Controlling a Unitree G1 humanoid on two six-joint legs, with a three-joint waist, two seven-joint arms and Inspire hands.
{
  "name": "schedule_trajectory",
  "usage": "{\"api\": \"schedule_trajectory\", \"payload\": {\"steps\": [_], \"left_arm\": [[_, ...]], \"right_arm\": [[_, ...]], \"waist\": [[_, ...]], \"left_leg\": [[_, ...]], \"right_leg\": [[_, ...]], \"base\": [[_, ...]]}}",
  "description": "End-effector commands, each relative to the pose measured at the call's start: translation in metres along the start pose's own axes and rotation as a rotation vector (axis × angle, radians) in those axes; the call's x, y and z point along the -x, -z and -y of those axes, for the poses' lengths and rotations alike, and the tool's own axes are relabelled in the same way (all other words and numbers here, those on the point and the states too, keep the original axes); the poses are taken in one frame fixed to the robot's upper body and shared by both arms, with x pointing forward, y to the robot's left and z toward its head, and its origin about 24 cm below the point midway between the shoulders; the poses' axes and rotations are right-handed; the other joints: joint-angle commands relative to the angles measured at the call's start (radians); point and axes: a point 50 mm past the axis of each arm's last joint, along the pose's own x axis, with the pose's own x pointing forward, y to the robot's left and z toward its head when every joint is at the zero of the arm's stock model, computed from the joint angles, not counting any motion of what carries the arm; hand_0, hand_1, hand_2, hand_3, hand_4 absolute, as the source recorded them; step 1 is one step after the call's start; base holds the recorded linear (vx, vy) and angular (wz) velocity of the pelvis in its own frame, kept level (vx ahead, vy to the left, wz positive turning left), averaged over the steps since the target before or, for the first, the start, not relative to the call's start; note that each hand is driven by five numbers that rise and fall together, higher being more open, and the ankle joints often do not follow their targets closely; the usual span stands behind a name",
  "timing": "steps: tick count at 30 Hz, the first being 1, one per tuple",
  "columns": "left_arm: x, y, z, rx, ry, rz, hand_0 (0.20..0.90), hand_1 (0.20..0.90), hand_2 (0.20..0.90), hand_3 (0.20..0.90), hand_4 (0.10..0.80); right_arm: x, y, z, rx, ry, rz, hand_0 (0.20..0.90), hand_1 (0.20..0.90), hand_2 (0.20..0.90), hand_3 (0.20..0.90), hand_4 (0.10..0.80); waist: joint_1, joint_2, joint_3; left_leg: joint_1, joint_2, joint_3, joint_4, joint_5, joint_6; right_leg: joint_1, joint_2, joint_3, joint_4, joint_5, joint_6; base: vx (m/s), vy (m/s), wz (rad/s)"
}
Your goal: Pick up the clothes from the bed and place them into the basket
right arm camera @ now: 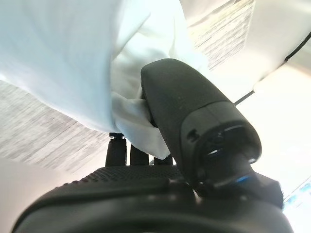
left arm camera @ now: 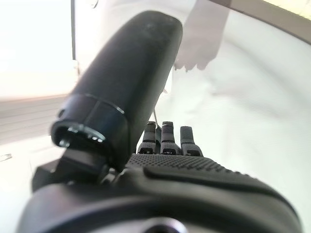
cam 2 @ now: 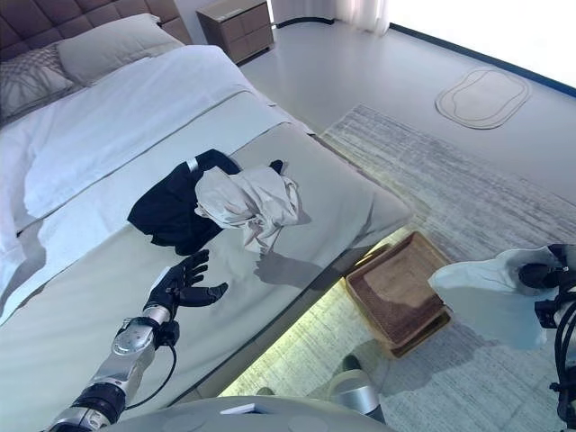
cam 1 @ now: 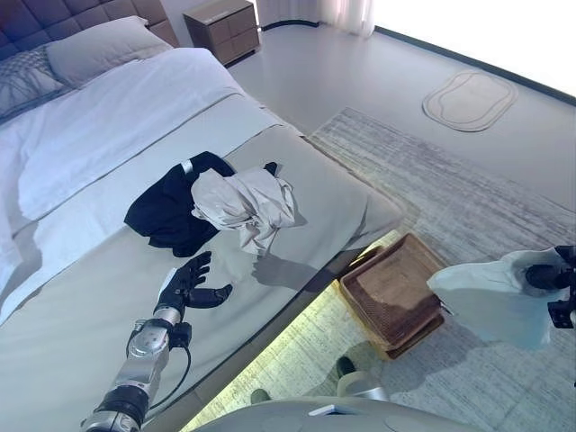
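The bed (cam 1: 81, 306) has a grey cover at its foot and white sheet toward the pillows (cam 1: 94, 47) by the dark headboard. On the cover lie a black garment (cam 1: 166, 211) and a crumpled beige one (cam 1: 247, 205), touching, the beige partly over the black. Beside the bed, a grey rug (cam 1: 450, 207) covers the floor (cam 1: 360, 81), and a brown basket (cam 1: 391, 292) sits on the rug near the bed's corner. A small mat (cam 1: 470, 99) lies farther off.

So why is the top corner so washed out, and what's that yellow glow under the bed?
In the left eye view, daylight blows the far floor out to white; a warm light strip glows beneath the bed edge beside the basket. In the right wrist view, the pale garment is overexposed in the right hand.
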Motion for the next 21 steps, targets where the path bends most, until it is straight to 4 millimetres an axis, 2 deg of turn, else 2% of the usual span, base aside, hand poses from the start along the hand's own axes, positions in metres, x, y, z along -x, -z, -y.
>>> {"api": "schedule_trajectory", "payload": {"steps": [1,6,12,13,14,21], "left_arm": [[-0.015,-0.044,-0.014,-0.012,-0.036,0.180,0.900,0.900,0.900,0.900,0.800],[-0.016,-0.045,-0.011,0.000,-0.035,0.186,0.900,0.900,0.900,0.900,0.800],[-0.015,-0.042,-0.010,0.007,-0.036,0.182,0.900,0.900,0.900,0.900,0.800],[-0.015,-0.041,-0.010,0.008,-0.036,0.181,0.900,0.900,0.900,0.900,0.800],[-0.015,-0.041,-0.010,0.009,-0.037,0.180,0.900,0.900,0.900,0.900,0.800],[-0.014,-0.042,-0.011,0.008,-0.042,0.185,0.900,0.900,0.900,0.900,0.800]], "right_arm": [[-0.011,-0.062,0.040,0.006,0.157,0.220,0.300,0.300,0.300,0.200,0.100],[-0.012,-0.074,0.033,0.018,0.133,0.247,0.300,0.300,0.300,0.200,0.100],[-0.014,-0.077,0.018,0.067,0.096,0.236,0.300,0.300,0.300,0.200,0.100],[-0.015,-0.076,0.016,0.087,0.098,0.229,0.834,0.834,0.834,0.823,0.723],[-0.016,-0.076,0.014,0.095,0.091,0.217,0.900,0.900,0.900,0.900,0.800],[-0.018,-0.072,0.007,0.065,0.087,0.183,0.900,0.900,0.900,0.900,0.800]], "waist": [[0.048,-0.024,-0.010],[0.058,-0.015,0.003],[0.075,-0.014,0.007],[0.077,-0.014,0.006],[0.080,-0.013,0.006],[0.096,-0.012,0.015]], "left_leg": [[0.026,0.029,-0.035,0.094,-0.146,-0.047],[0.019,0.025,-0.044,0.088,-0.140,-0.048],[0.014,0.020,-0.055,0.083,-0.135,-0.049],[0.015,0.020,-0.056,0.083,-0.134,-0.049],[0.016,0.021,-0.056,0.082,-0.133,-0.050],[0.014,0.019,-0.067,0.073,-0.126,-0.049]], "right_leg": [[-0.121,0.000,-0.092,0.112,-0.009,0.005],[-0.122,-0.004,-0.100,0.110,-0.010,0.003],[-0.115,-0.010,-0.111,0.105,-0.010,0.003],[-0.113,-0.011,-0.113,0.104,-0.009,0.004],[-0.112,-0.012,-0.116,0.103,-0.009,0.003],[-0.108,-0.015,-0.129,0.105,-0.011,0.003]], "base": [[-0.020,0.012,0.05],[-0.011,0.003,0.06],[0.000,0.000,0.02],[0.017,-0.008,0.04],[0.019,-0.004,0.04],[-0.008,-0.003,0.07]]}}
